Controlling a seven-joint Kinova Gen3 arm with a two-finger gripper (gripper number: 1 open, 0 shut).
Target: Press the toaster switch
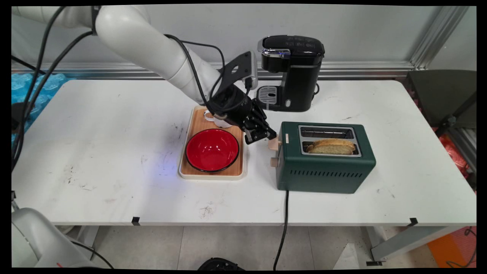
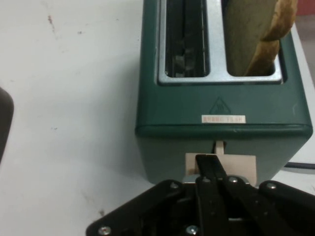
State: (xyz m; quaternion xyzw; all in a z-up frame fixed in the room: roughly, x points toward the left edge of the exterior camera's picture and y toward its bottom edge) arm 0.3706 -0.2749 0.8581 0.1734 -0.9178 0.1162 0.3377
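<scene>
The black gripper [image 1: 261,134] is seen low over the surface [image 1: 114,152], its fingers [image 2: 209,169] drawn together with no gap between them, their tips resting on the pale lever [image 2: 220,163] at the left end of the dark green toaster [image 1: 325,158]. Whether the lever is actually being pressed cannot be told.

The toaster is a two-slot model with a silver top plate and a small pale label near the lever end. A slice of toasted bread [image 1: 331,146] stands in the nearer slot, its crust rising above the rim; the farther slot holds nothing. A round pale knob [image 1: 273,161] is set below the lever, and a black cord [image 1: 283,228] runs from the toaster over the near edge of the surface. The toaster sits right of the middle, toward the near edge.

Just left of the gripper lies a wooden tray [image 1: 213,146] with a white rim, carrying a red bowl [image 1: 212,150] and, partly hidden behind the arm, a white cup [image 1: 220,121]. A black coffee machine [image 1: 291,72] stands toward the far edge. The white surface is scuffed with dark marks. A grey wall with a metal rail is seen behind it.
</scene>
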